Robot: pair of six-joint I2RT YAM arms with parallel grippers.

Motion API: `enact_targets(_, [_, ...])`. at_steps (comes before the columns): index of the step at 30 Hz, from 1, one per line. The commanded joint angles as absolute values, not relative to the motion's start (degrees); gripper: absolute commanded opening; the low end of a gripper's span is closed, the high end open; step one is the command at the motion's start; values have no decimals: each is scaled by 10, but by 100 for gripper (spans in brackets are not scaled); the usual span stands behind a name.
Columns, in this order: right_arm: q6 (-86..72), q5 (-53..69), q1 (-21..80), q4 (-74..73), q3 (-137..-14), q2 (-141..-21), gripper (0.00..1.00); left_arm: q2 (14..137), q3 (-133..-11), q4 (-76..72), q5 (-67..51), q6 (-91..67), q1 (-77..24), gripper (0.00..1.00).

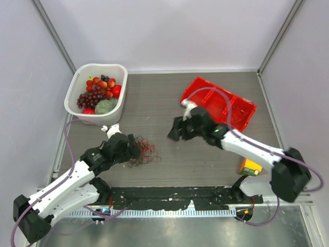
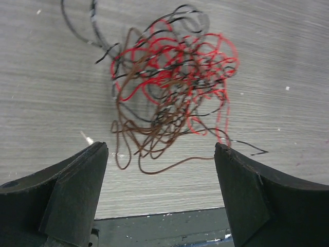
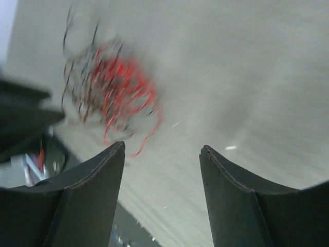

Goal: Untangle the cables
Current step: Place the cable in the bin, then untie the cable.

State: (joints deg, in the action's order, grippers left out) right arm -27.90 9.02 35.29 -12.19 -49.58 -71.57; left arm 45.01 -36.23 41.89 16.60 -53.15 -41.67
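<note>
The cables (image 1: 144,151) are a small tangle of thin red, brown and black wires lying flat on the grey wood-grain table (image 1: 169,103). In the left wrist view the cables (image 2: 172,82) spread just beyond my left gripper (image 2: 161,152), which is open with nothing between its fingers. My left gripper (image 1: 134,146) sits at the tangle's left edge. My right gripper (image 1: 173,133) hovers to the right of the tangle, apart from it. In the blurred right wrist view the cables (image 3: 110,95) lie ahead and left of the open, empty right gripper (image 3: 162,149).
A white tub (image 1: 121,105) of fruit stands at the back left. A red bin (image 1: 241,110) lies at the back right behind the right arm. A small yellow-green box (image 1: 250,167) rests by the right arm's base. A dark strip (image 1: 169,196) runs along the near edge.
</note>
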Motion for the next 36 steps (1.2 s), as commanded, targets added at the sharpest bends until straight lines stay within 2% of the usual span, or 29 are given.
enact_targets(1, [-242, 205, 513, -21, -508, -821, 65, 417, -320, 408, 185, -598, -395, 87])
enact_targets(3, [-250, 196, 547, 13, -515, -858, 61, 396, -301, 405, 178, -613, -381, 81])
enact_targets(6, [-290, 207, 556, 89, -491, -878, 58, 367, -282, 410, 183, -633, -364, 68])
enact_targets(10, [-322, 231, 556, 183, -465, -898, 58, 337, -265, 409, 178, -651, -360, 61])
enact_targets(13, [-324, 225, 557, 191, -462, -913, 58, 344, -257, 405, 164, -662, -359, 57])
enact_targets(17, [-324, 220, 557, 194, -465, -911, 58, 369, -258, 407, 146, -666, -359, 45])
enact_targets(28, [-333, 220, 557, 201, -475, -932, 55, 376, -248, 419, 149, -673, -359, 40])
enact_targets(31, [-337, 221, 557, 205, -473, -940, 55, 360, -251, 435, 156, -667, -359, 52])
enact_targets(34, [-340, 221, 557, 206, -471, -941, 54, 337, -255, 456, 170, -668, -359, 55])
enact_targets(36, [-340, 219, 557, 205, -469, -942, 53, 324, -253, 466, 177, -670, -360, 53])
